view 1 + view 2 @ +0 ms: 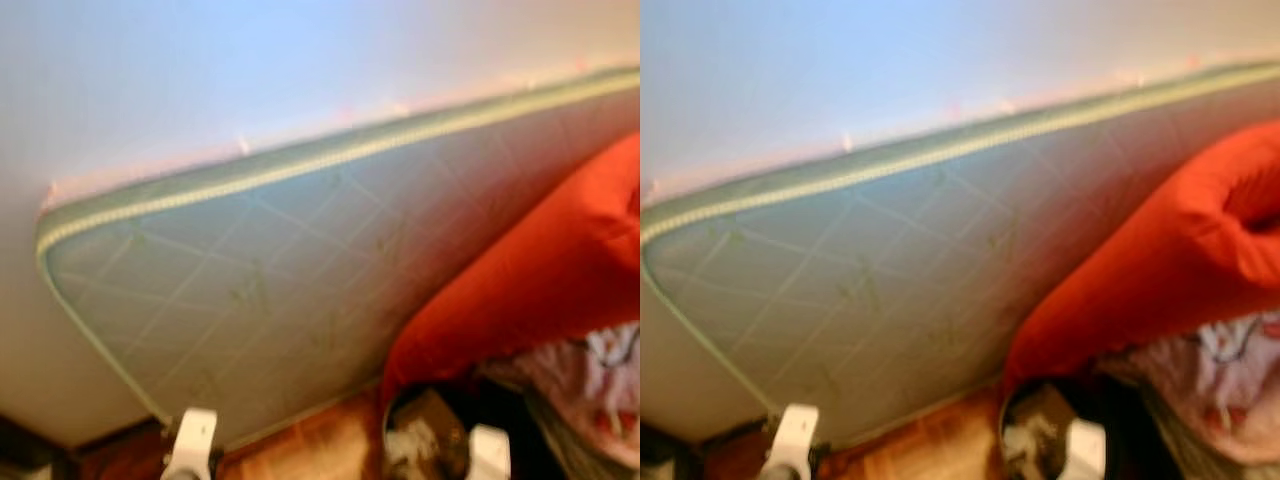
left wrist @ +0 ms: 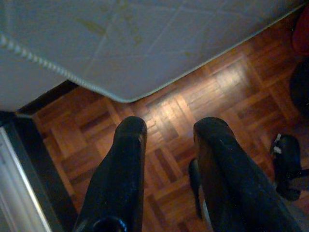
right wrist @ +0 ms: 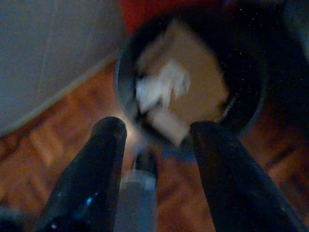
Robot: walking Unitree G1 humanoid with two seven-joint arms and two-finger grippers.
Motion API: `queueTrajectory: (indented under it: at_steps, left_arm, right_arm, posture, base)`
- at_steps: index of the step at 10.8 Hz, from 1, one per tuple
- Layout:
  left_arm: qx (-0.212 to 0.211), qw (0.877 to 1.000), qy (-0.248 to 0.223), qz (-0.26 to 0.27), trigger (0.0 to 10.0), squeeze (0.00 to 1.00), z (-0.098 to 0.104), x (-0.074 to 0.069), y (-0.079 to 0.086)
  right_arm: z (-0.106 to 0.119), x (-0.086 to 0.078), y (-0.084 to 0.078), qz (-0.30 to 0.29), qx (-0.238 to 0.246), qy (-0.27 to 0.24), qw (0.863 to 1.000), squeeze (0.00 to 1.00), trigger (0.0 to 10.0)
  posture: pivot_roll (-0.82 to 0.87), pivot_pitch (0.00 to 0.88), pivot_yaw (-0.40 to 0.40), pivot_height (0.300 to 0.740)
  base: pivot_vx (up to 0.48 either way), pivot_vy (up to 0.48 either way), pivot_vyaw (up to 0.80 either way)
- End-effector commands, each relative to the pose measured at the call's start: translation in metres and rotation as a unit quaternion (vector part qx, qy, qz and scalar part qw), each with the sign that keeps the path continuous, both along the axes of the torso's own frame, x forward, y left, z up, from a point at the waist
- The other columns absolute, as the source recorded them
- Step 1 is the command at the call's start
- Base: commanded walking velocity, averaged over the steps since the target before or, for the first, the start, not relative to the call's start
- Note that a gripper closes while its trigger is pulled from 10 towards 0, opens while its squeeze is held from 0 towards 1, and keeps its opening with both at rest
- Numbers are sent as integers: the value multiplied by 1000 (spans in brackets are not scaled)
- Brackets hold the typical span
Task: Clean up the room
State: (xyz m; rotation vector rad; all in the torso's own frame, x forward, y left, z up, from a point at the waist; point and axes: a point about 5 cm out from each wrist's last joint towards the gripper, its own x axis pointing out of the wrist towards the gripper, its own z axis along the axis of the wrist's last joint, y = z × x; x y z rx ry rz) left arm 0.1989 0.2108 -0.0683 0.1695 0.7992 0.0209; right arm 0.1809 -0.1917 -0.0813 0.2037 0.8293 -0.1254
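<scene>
Mattress (image 1: 300, 290): pale green, quilted in diamonds, corded edge, rounded corner, propped against the wall (image 1: 200, 70).
Floor (image 2: 193, 111): glossy wooden parquet.
Red cloth (image 1: 540, 270): soft, draped over a patterned heap.
Bin (image 3: 193, 82): dark, round, holding crumpled paper and brown scraps.
Left gripper (image 2: 166, 140): black fingers spread, above parquet.
Right gripper (image 3: 157, 140): spread, just over the bin.

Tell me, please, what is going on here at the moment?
The robot stands before a pale green mattress leaning against the wall, an orange cushion beside it. Both grippers are open and hold nothing. The right gripper hovers above a dark bin holding paper scraps; the left gripper hangs over the parquet floor.
</scene>
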Motion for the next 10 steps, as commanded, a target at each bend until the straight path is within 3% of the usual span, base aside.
queueTrajectory:
  at_steps: [1, 4, 6, 7, 8, 9, 10]
  left_arm:
    - [4, 1000, -6, -2, 10000, 0, 0, -3, 3]
    - [8, 994, -111, 10, 10000, 0, 22, 18, 14]
    - [14, 981, -191, -5, 10000, 0, 39, 25, 19]
    - [16, 973, -229, 16, 10000, 0, 47, 25, 26]
    - [19, 971, -238, 17, 10000, 0, 48, 23, 28]
    - [24, 961, -275, 23, 10000, 0, 56, 20, 32]
    - [22, 957, -289, 30, 10000, 0, 59, 19, 32]
  right_arm:
    - [9, 16, 5, 30, -13, -39, 999, 0, 10000]
    - [47, 56, -13, 31, -71, -180, 981, 0, 10000]
    - [65, 65, -23, 45, -114, -249, 961, 0, 10000]
    - [69, 57, -39, 18, -132, -274, 952, 0, 10000]
    - [68, 49, -44, 16, -139, -275, 951, 0, 10000]
    - [61, 21, -63, -37, -141, -273, 951, 0, 10000]
    - [58, 9, -70, -60, -147, -269, 950, 0, 10000]
  posture:
    - [181, 40, -9, 740]
    - [180, 45, -17, 740]
    - [181, 47, -32, 740]
    - [178, 46, -39, 740]
    - [178, 42, -44, 740]
    - [186, 31, -62, 740]
    - [187, 30, -66, 740]
  base:
    - [0, 0, 0]
    - [0, 0, 0]
    - [0, 0, 0]
    - [0, 0, 0]
    - [0, 0, 0]
    - [0, 0, 0]
    - [0, 0, 0]
